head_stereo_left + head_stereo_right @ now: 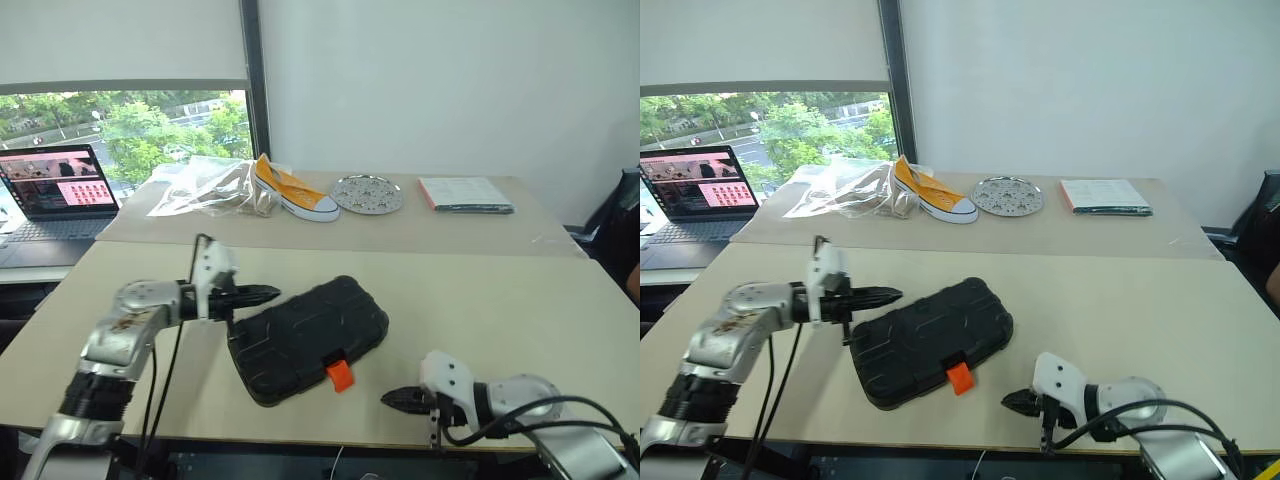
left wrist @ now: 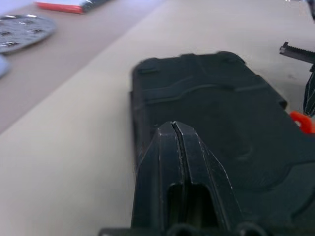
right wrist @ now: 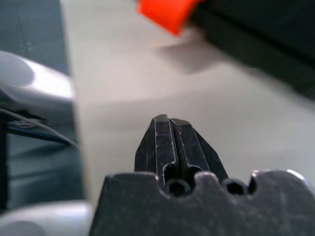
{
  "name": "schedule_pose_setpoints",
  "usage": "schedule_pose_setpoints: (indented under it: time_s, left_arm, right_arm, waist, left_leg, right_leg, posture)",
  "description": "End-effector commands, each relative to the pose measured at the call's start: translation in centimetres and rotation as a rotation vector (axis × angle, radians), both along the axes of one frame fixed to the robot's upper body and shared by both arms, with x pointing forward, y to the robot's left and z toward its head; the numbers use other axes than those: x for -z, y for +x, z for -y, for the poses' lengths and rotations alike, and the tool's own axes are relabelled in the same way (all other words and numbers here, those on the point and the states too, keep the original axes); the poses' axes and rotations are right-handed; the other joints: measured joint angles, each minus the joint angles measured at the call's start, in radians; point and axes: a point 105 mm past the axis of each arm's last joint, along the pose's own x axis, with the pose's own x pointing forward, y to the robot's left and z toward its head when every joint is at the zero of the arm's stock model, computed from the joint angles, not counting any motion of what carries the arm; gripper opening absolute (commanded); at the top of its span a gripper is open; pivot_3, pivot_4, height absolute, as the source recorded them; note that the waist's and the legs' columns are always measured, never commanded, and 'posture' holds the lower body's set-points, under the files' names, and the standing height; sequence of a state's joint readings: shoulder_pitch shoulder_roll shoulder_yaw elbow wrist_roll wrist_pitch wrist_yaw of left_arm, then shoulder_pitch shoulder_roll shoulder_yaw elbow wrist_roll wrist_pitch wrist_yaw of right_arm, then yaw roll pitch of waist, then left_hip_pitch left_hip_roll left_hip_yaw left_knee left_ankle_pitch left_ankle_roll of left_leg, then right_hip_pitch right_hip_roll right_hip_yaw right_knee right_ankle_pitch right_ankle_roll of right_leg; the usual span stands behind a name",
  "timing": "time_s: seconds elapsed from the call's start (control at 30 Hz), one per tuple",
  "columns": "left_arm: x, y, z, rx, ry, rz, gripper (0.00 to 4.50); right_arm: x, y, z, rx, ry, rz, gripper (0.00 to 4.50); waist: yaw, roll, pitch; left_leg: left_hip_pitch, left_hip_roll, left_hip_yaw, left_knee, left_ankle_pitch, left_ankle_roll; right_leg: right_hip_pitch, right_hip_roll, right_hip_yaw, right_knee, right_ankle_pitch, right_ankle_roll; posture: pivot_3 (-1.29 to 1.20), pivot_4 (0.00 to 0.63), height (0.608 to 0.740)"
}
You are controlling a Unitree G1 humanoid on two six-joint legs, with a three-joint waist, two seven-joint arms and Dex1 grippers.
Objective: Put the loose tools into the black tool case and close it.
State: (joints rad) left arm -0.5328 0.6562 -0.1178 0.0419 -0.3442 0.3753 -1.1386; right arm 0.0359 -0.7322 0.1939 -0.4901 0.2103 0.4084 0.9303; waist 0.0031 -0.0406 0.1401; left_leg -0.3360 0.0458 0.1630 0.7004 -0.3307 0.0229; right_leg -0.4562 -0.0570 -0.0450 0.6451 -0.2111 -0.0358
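My arms are silver metal with white wrist housings, black cables looping beside them, and black ridged fingers (image 2: 179, 162).

1. My left arm comes in from the lower left of the head view and bends toward the middle, forearm roughly level.
2. My left gripper (image 1: 268, 293) sits left of centre in the frame, pointing toward the right, tilted slightly down; its two black fingers (image 2: 179, 147) are pressed flat together.
3. My right arm enters from the lower right corner, forearm lying low along the bottom edge.
4. My right gripper (image 1: 392, 399) points toward the left, fingers (image 3: 170, 135) closed tip to tip on nothing.
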Motion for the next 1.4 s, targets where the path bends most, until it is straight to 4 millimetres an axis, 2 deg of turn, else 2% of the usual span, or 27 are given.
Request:
schedule_pose_setpoints:
  time_s: [0.03, 0.27, 0.57, 0.9, 1.03, 1.17, 1.27, 1.4]
  left_arm:
    - [1.2, 0.5, 0.9, 0.012, 0.085, 0.006, 0.00]
    - [2.3, 0.7, 1.0, 0.005, 0.120, -0.021, 0.00]
    - [4.1, 0.4, 0.1, -0.012, 0.170, -0.053, 0.00]
    - [4.7, 0.3, 0.2, -0.011, 0.172, -0.070, 0.00]
    - [5.0, 0.2, 0.3, -0.006, 0.174, -0.076, 0.00]
    - [5.1, 0.1, 0.3, -0.001, 0.180, -0.075, 0.00]
    - [5.2, 0.1, 0.3, -0.002, 0.183, -0.076, 0.00]
    - [5.3, 0.1, -0.1, -0.006, 0.189, -0.077, 0.00]
  right_arm:
    - [-0.3, 0.8, -1.7, 0.021, 0.024, 0.047, 0.04]
    - [0.0, 1.6, -3.3, 0.033, 0.037, 0.067, 0.04]
    - [-1.0, 2.6, -4.9, 0.028, 0.095, 0.109, 0.04]
    - [-2.2, 3.4, -6.1, 0.027, 0.128, 0.114, 0.04]
    - [-1.7, 3.9, -6.1, 0.045, 0.100, 0.103, 0.04]
    - [-0.3, 4.1, -5.0, 0.063, 0.018, 0.067, 0.04]
    - [-0.8, 3.8, -4.1, 0.074, 0.029, 0.065, 0.04]
    - [-1.3, 2.4, -3.2, 0.031, 0.043, 0.060, 0.04]
  waist:
    - [-0.004, 0.000, 0.000]
    - [-0.005, 0.000, 0.000]
    - [-0.005, 0.000, 0.000]
    - [-0.014, 0.000, -0.001]
    - [-0.016, 0.000, -0.001]
    - [-0.015, 0.000, -0.002]
    - [-0.015, 0.001, -0.004]
    - [-0.014, 0.001, -0.005]
  left_leg:
    - [0.000, 0.000, 0.000, 0.000, 0.000, 0.000]
    - [0.001, 0.000, -0.001, 0.002, 0.000, 0.000]
    - [0.001, 0.000, -0.001, 0.003, 0.000, 0.001]
    - [0.001, 0.001, 0.000, 0.003, 0.000, 0.001]
    - [0.001, 0.001, 0.000, 0.003, 0.000, 0.001]
    - [0.001, 0.001, 0.000, 0.003, 0.000, 0.001]
    - [0.002, 0.001, 0.000, 0.003, 0.000, 0.001]
    - [0.002, 0.001, 0.000, 0.002, 0.000, 0.002]
  right_leg:
    - [0.000, 0.000, 0.000, 0.000, 0.000, 0.000]
    - [0.000, 0.001, 0.002, 0.001, 0.000, 0.000]
    - [0.000, 0.001, 0.002, 0.001, 0.000, 0.000]
    - [0.001, 0.001, 0.002, 0.002, 0.000, 0.000]
    - [0.001, 0.001, 0.002, 0.002, 0.000, 0.000]
    - [0.001, 0.001, 0.003, 0.002, 0.000, 0.000]
    - [0.001, 0.001, 0.002, 0.002, 0.000, 0.000]
    - [0.001, 0.000, 0.002, 0.001, 0.000, 0.000]
  posture:
    - [0.00, 0.150, 0.740]
    - [0.00, 0.150, 0.740]
    - [0.00, 0.150, 0.740]
    - [0.00, 0.150, 0.740]
    - [0.00, 0.150, 0.740]
    - [0.00, 0.150, 0.740]
    - [0.00, 0.150, 0.740]
    - [0.00, 0.150, 0.740]
